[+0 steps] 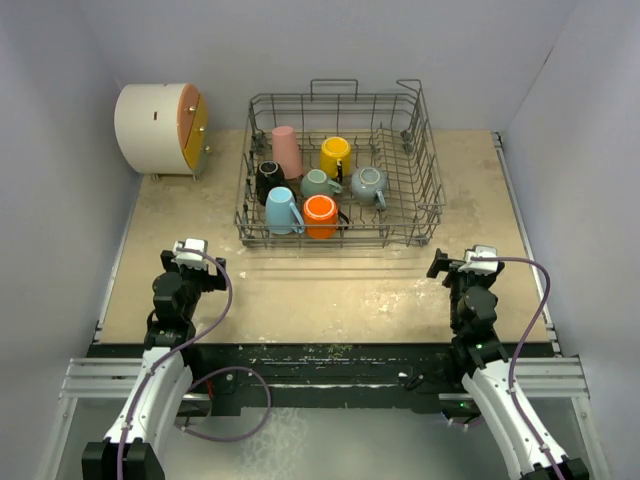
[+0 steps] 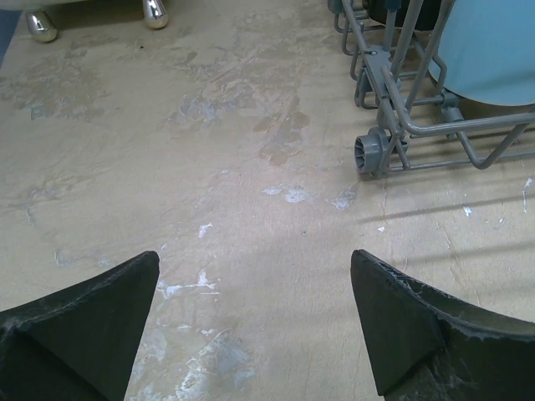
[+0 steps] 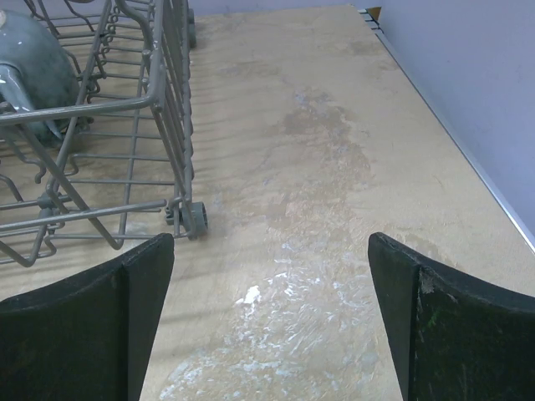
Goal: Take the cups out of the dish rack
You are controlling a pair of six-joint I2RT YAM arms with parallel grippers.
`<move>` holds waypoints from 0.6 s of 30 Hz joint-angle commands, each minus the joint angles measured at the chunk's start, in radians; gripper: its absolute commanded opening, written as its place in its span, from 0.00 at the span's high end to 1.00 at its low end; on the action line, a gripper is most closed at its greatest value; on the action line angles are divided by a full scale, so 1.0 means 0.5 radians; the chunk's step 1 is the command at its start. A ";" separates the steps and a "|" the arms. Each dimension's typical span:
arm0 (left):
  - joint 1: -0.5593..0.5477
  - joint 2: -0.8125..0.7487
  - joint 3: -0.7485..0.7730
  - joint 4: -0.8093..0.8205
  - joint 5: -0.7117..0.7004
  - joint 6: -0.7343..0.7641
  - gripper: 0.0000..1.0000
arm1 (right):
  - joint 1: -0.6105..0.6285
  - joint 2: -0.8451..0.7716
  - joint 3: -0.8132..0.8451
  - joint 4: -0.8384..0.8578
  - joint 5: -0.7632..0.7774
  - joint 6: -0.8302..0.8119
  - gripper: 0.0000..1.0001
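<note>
Reaching over the rim is the job here, since all seven cups point(image 1: 322, 186) sit inside the dish rack point(image 1: 432, 190) in the upper middle of the overhead frame, and none is out on the worktop point(image 1: 340, 295). The left tool point(image 1: 190, 250), lower left, and the right tool point(image 1: 466, 262), lower right, both hang short of the rack, fingers spread wide with nothing between them.

I'd take the front row first. The light blue mug point(image 1: 281, 210) and the orange mug point(image 1: 320, 215) lie nearest the near rim, side by side and possibly touching. Behind them are the black mug point(image 1: 269, 180), teal mug point(image 1: 316, 182) and grey mug point(image 1: 368, 183), with the pink tumbler point(image 1: 287, 150) and yellow mug point(image 1: 335, 155) furthest back.

Come down from above (not through the wire), pinch a cup's wall rather than its handle, and lift straight up clear of the tines before swinging aside.
</note>
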 commanded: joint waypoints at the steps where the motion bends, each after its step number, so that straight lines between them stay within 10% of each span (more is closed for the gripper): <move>1: 0.003 -0.011 0.017 0.100 0.006 -0.015 0.01 | 0.007 0.012 0.032 0.114 -0.015 -0.025 0.00; 11: 0.004 -0.007 0.022 0.111 0.030 -0.011 0.01 | 0.009 -0.011 0.043 0.120 0.100 -0.032 0.00; 18: 0.005 0.332 0.760 -0.474 0.215 0.061 0.01 | 0.010 0.112 0.696 -0.476 0.733 0.492 0.00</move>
